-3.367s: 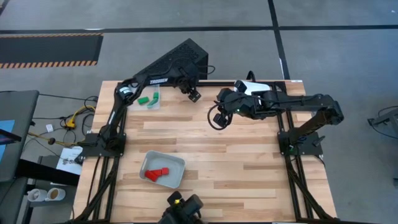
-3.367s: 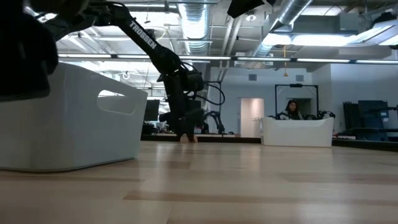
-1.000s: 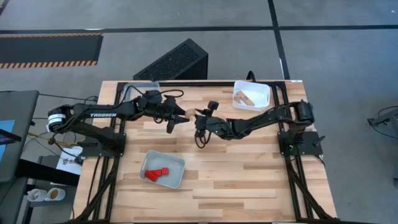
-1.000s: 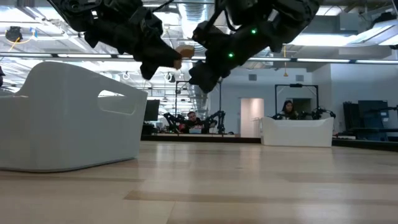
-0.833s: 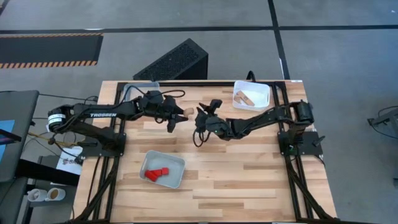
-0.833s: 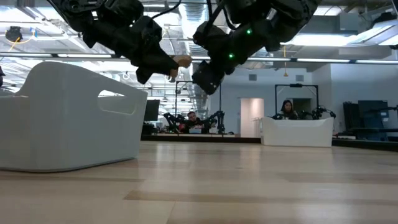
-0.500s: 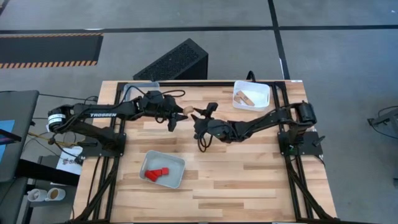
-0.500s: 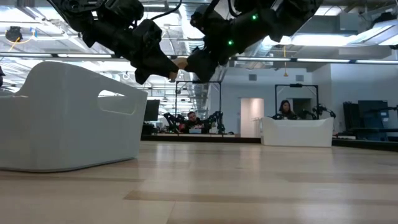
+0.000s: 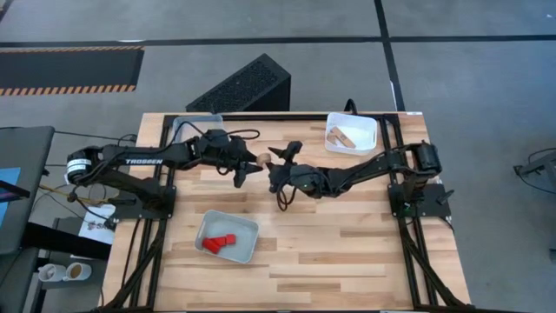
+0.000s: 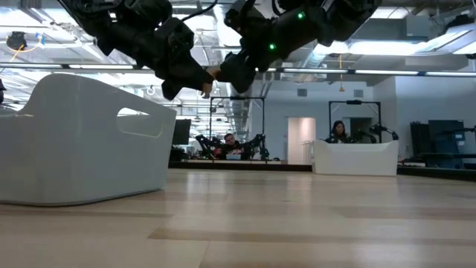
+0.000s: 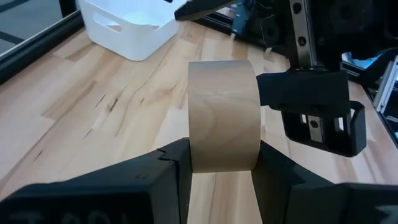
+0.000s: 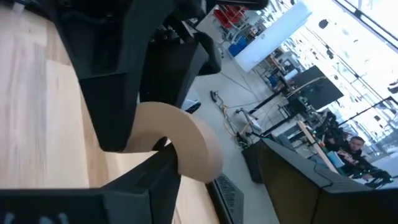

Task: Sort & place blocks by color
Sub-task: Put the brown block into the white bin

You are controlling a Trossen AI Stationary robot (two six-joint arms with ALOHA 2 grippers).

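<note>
A plain light-wood block [image 11: 222,112] with a rounded end is held in the air over the table's middle by my left gripper [image 9: 248,165], which is shut on it. It also shows in the high view as the block [image 9: 260,161] and in the low view as the block [image 10: 213,74]. My right gripper [image 9: 274,164] is open and faces the left one, with its fingers on either side of the block's free end [image 12: 193,146]. Red blocks [image 9: 221,243] lie in the near tray. Light-wood blocks [image 9: 342,136] lie in the white tray. No green blocks show. My left gripper pinches the block's near end [image 11: 221,158] between its two fingers [image 11: 168,171], coming level from the table's left. The block is lifted clear and sticks out past the fingertips toward the right arm. My right gripper has one finger [image 12: 152,177] right beside the block; I cannot tell whether it touches.
A translucent tray [image 9: 248,248] sits near the table's near edge. A white tray [image 9: 369,126] stands at the far right. Another translucent tray [image 9: 184,124] at the far left is partly under my left arm. A black box [image 9: 243,83] lies beyond the far edge.
My right gripper has come down and moved toward the table's left, closing in on the block until its open fingers flank the block's free end. My left gripper has risen with the block and moved well across the table.
</note>
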